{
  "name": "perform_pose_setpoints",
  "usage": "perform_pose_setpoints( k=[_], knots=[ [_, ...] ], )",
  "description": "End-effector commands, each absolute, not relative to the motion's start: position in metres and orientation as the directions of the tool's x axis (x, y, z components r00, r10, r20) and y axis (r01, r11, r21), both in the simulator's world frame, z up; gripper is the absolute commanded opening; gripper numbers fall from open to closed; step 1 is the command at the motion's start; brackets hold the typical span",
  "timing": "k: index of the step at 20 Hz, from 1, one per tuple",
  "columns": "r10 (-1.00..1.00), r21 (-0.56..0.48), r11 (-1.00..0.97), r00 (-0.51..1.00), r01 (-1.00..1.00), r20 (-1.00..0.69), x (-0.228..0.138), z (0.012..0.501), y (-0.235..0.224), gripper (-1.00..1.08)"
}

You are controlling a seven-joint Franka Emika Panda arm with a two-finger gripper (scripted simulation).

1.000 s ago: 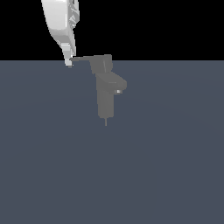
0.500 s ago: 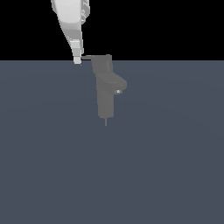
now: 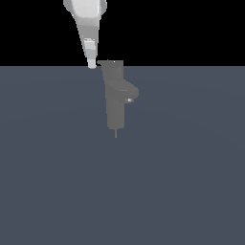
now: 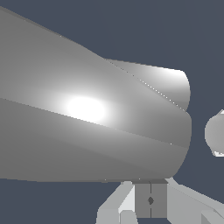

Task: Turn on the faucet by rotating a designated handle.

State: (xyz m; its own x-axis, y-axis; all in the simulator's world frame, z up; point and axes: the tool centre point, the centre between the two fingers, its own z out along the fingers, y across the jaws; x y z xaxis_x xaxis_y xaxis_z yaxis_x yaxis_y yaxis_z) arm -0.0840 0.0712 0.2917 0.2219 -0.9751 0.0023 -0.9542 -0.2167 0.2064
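**Lever partly swept round on the faucet head**

The flat slate-blue worktop (image 3: pixel 191 191) carries only one thing: the matte grey upright faucet column (image 3: pixel 115 103), standing a little toward the exterior view's left of centre, its short rounded spout stub poking toward that view's right.

Above it, the white tapered robot gripper (image 3: pixel 92 64) comes down from the top of the frame. Over the last second it has slid steadily toward the exterior view's right, and its tip now sits just beside the top corner of the column.

The thin flat grey lever handle (image 3: pixel 101 62) shows the effect. A second ago it stuck out plainly from the head toward the exterior view's left; now only a short stub of it shows between the tip and the column, so it reads as having swung round with the push.

I judge the turning well under way, perhaps about halfway.

Whether the fingers are parted or pressed together I cannot tell; the wrist view is filled by a large grey curved body, and they seem to be nudging rather than gripping.
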Motion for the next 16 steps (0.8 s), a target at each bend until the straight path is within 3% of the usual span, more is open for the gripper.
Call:
perform_pose_setpoints(
  k=[1, 16],
  knots=[
    [-0.978, 0.204, -0.206, 0.211, -0.957, 0.004, -0.081, 0.293, 0.052, -1.0],
    [-0.98, 0.196, -0.196, 0.201, -0.961, 0.004, -0.066, 0.299, -0.044, -1.0]
  ],
)
